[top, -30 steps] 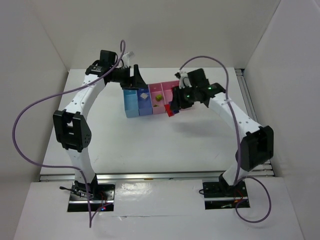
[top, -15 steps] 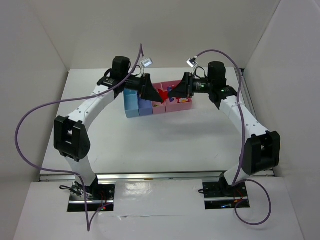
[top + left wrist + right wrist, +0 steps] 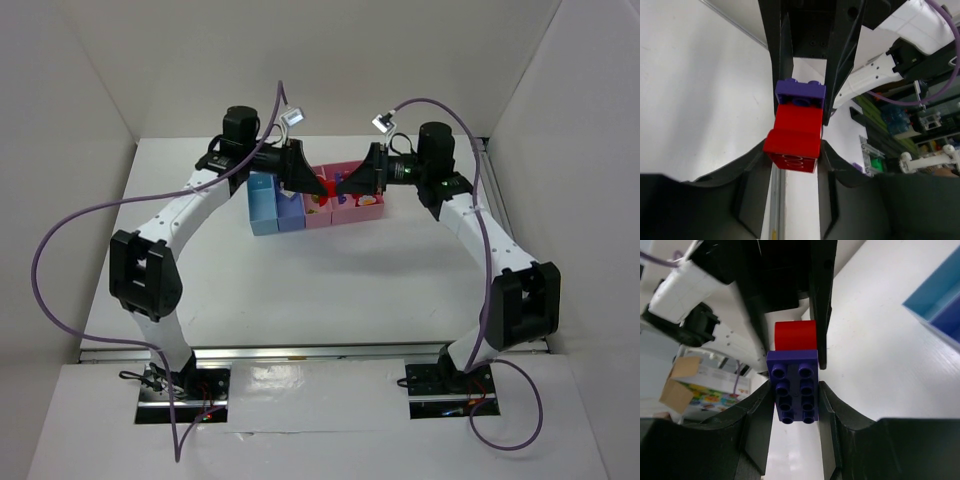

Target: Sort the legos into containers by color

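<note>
Lego stack (image 3: 321, 194), a red brick (image 3: 795, 125) joined to a purple brick (image 3: 792, 395), held in the air between the two claws, over the row of bins (image 3: 305, 222).

Near edge: the left base (image 3: 180, 385) and right base (image 3: 445, 380) are bolted side by side, with purple cables (image 3: 40, 270) looping outward from them.

Middle: the white surface (image 3: 300, 290) lies open between the left arm (image 3: 185, 205) and right arm (image 3: 480, 235), which rise from their bases and bend inward toward each other.

Beyond: the left claw (image 3: 793, 144) is closed on the red brick, one finger pressed to each side. The right claw (image 3: 795, 384) is closed on the purple brick in the same way. The claws point tip to tip, very close together, with the red end of the stack toward the left claw and the purple end toward the right. The purple brick's face toward the right wrist camera carries eight round marks in two rows.

Beneath and behind the claws: four joined bins stand on the surface. From left to right they are the light blue bin (image 3: 262, 212), periwinkle bin (image 3: 291, 215), narrow pink bin (image 3: 318, 218) and wide pink bin (image 3: 358, 210). In the overhead view the stack falls over the narrow pink bin. The claws hide most of what lies inside the bins.

Far: the white back wall (image 3: 330, 60).
</note>
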Robot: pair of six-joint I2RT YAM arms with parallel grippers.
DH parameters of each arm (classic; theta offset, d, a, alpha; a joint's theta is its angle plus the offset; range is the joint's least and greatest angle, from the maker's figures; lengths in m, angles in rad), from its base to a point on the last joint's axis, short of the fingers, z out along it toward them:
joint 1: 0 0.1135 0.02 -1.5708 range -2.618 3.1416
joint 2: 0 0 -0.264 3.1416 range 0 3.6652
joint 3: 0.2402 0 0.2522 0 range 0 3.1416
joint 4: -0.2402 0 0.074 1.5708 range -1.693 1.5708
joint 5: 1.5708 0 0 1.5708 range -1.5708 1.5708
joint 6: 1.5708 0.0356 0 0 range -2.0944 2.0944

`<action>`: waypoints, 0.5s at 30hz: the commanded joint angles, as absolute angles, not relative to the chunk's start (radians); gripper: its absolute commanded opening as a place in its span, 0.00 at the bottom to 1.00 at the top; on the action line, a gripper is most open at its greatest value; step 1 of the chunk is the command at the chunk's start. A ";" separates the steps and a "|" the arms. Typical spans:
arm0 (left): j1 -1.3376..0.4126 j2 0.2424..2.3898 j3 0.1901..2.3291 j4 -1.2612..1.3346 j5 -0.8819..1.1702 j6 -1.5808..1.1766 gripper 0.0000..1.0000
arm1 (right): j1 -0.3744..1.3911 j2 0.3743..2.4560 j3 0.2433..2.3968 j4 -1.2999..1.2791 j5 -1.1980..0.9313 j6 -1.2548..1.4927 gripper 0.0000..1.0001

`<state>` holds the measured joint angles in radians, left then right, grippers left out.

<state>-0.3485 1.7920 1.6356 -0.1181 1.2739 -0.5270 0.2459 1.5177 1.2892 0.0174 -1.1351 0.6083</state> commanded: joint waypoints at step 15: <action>-0.301 1.882 1.684 0.021 1.299 -0.649 0.00 | 0.066 1.417 1.262 -0.191 -0.941 0.503 0.15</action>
<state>-0.3183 1.8420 1.6447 -0.0437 1.2949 -0.6052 0.0631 1.4776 1.2480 -0.0608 -1.0386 0.5705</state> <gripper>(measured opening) 0.449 0.435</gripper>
